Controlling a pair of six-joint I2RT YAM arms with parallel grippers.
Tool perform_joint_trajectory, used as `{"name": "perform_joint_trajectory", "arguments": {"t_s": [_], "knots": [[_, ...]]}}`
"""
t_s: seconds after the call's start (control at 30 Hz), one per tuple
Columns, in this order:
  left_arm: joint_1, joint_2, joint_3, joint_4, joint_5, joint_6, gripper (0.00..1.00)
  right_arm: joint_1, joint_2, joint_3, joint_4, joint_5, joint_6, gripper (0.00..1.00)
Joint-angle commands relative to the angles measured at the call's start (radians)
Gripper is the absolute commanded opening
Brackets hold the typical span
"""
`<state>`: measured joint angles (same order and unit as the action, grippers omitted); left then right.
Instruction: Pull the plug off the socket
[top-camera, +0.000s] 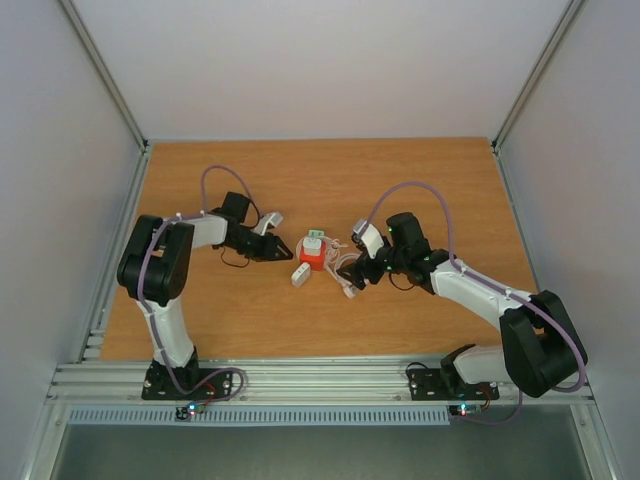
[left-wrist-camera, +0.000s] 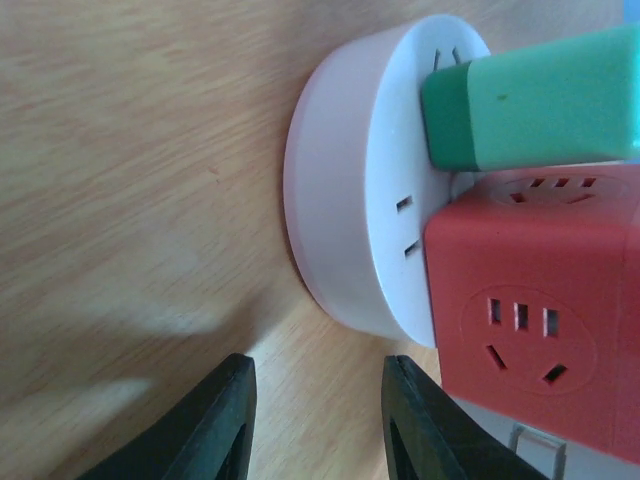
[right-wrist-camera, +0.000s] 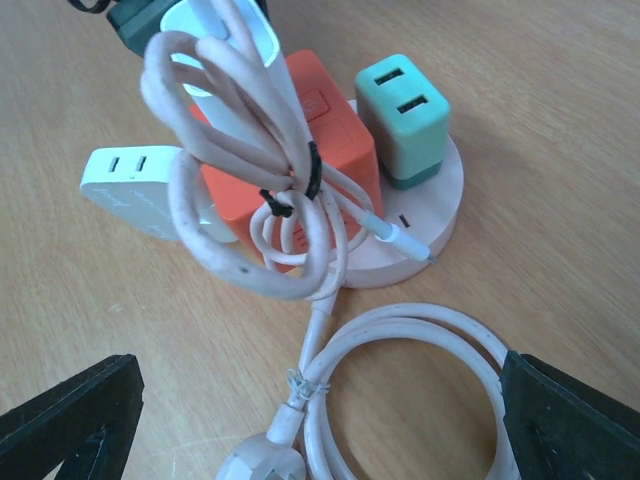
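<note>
The socket (left-wrist-camera: 350, 200) is a round, flat, pinkish-white disc on the wooden table; it also shows in the right wrist view (right-wrist-camera: 440, 205). A green adapter (right-wrist-camera: 405, 115) and a red cube (right-wrist-camera: 320, 130) sit plugged on its top, both also seen from above: the adapter (top-camera: 315, 238), the cube (top-camera: 313, 258). My left gripper (left-wrist-camera: 318, 375) is open and empty, its fingertips just short of the disc's rim; from above it (top-camera: 283, 250) is left of the cluster. My right gripper (right-wrist-camera: 320, 410) is wide open and empty, over the coiled cable, right of the cluster (top-camera: 357, 277).
A white rectangular block (right-wrist-camera: 130, 185) leans against the red cube's left side (top-camera: 301, 274). A thick white cable (right-wrist-camera: 400, 340) lies coiled on the table with its round plug (right-wrist-camera: 260, 465). A thin pale cord bundle (right-wrist-camera: 250, 170) drapes over the cube. Walls enclose the table (top-camera: 200, 190).
</note>
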<state>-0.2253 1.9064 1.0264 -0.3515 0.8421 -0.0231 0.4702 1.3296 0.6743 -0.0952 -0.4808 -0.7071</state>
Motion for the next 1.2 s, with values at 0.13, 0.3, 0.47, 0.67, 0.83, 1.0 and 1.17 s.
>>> {"name": "perform_joint_trajectory", "arguments": {"t_s": [0.13,0.3,0.47,0.67,0.83,1.0,1.17], "knots": [[-0.05,0.081,0.051,0.074,0.041,-0.014,0.34,-0.006,0.062,0.067,0.032,-0.086,-0.107,0.99],[-0.06,0.143,0.117,0.101,0.042,-0.047,0.3,-0.006,0.113,0.103,0.053,-0.069,-0.134,0.99],[-0.067,0.223,0.232,0.073,0.034,-0.046,0.29,-0.007,0.139,0.103,0.09,-0.055,-0.202,0.99],[-0.071,0.297,0.359,0.026,0.005,-0.023,0.29,-0.011,0.16,0.096,0.193,-0.025,-0.237,0.99],[-0.068,0.245,0.327,0.017,-0.015,0.001,0.36,-0.014,0.197,0.123,0.222,-0.05,-0.275,0.98],[-0.044,0.08,0.187,0.081,-0.038,-0.021,0.5,-0.013,0.222,0.136,0.193,-0.115,-0.332,0.99],[-0.011,-0.071,0.056,0.118,-0.084,-0.028,0.66,-0.013,0.26,0.163,0.167,-0.126,-0.348,0.96]]}}
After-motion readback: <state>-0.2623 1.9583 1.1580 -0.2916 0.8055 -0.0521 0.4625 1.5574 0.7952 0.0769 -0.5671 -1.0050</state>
